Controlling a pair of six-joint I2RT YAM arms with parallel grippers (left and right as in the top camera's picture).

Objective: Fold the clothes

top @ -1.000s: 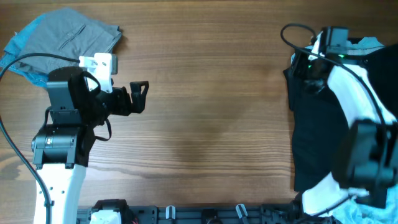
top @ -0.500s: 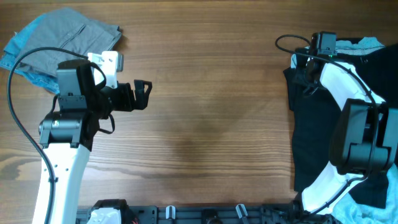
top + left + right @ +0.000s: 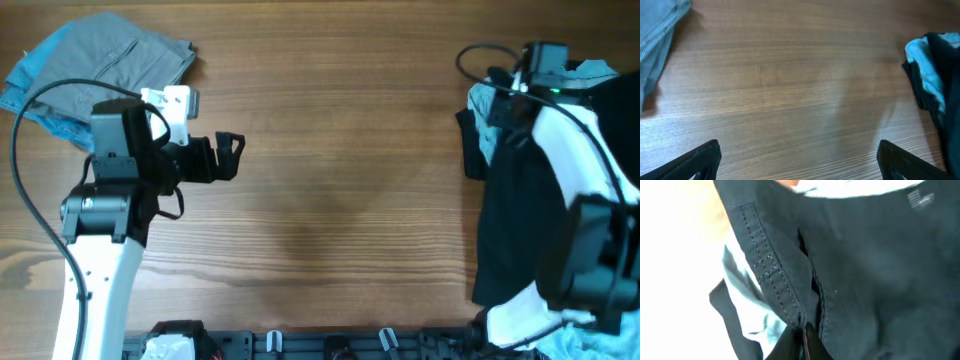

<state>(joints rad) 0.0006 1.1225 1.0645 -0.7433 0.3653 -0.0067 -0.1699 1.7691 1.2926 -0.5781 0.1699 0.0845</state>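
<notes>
Overhead view first: the left gripper (image 3: 228,155) hangs over bare wood of the table (image 3: 350,200), jaws spread wide with nothing between them (the left wrist camera agrees, showing its two fingertips far apart at the bottom corners). Up in the top left corner of that view, the grey trousers (image 3: 120,55) lie folded on top of the blue denim piece (image 3: 25,80), well apart from the gripper. Over on the right edge, the big black garment (image 3: 510,230) runs down the side of the table, and the pale blue-grey T-shirt (image 3: 483,115) pokes out at its upper left edge. Right wrist camera now: the right gripper (image 3: 802,342) has its fingertips pressed together on a stitched seam of the black garment, with the cloth pinched between them and pale blue fabric just beside the fold.
</notes>
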